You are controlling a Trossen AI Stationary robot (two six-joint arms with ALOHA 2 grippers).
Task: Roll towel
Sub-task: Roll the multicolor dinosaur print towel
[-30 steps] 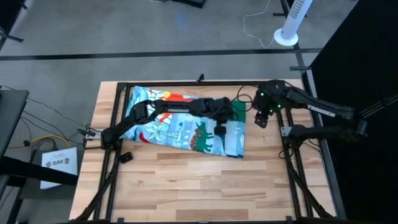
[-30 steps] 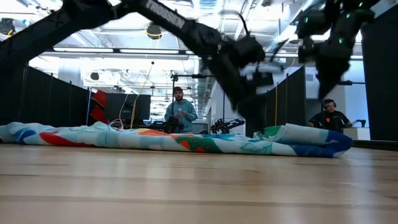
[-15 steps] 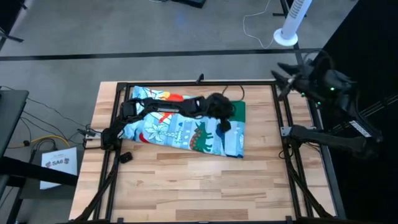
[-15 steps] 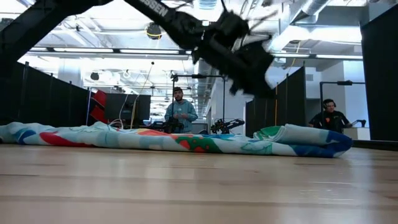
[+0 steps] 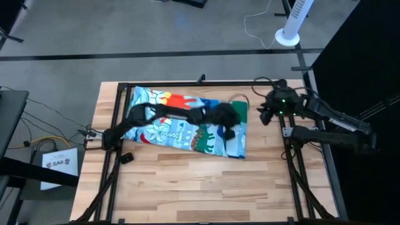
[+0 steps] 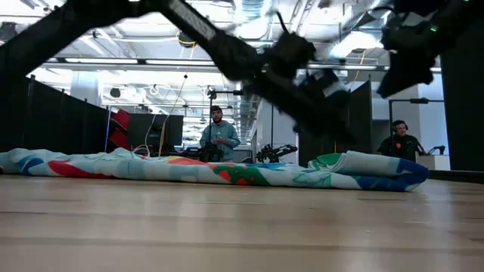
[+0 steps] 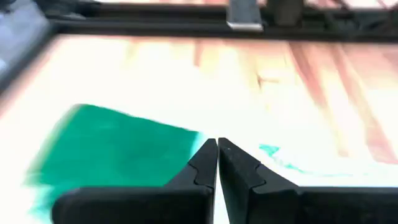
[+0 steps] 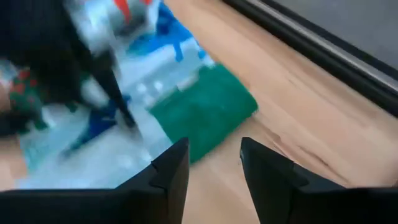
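Observation:
The towel [image 5: 181, 128] lies spread flat on the far half of the table, light-blue print up. A green corner [image 5: 241, 110] is turned up at its right end, which makes a low fold [image 6: 363, 168] in the low view. My left gripper [image 5: 230, 131] hangs shut over the towel's right part, clear above it in the low view [image 6: 329, 94], with nothing between its fingers [image 7: 216, 144]. My right gripper [image 5: 264, 117] is open in the air by the table's right rail. It looks down at the green corner [image 8: 205, 112].
A black frame rail [image 5: 200, 83] runs round the table. The near half is bare wood [image 5: 200, 187]. A white pillar fan [image 5: 290, 25] stands on the floor beyond the far right corner. Two people [image 6: 219, 136] [image 6: 399, 140] are in the room behind.
My left gripper has risen off the towel's right part and now hangs a little lower again. My right arm swung away past the table's far right corner, then came back beside the towel's right end. The towel has kept its shape.

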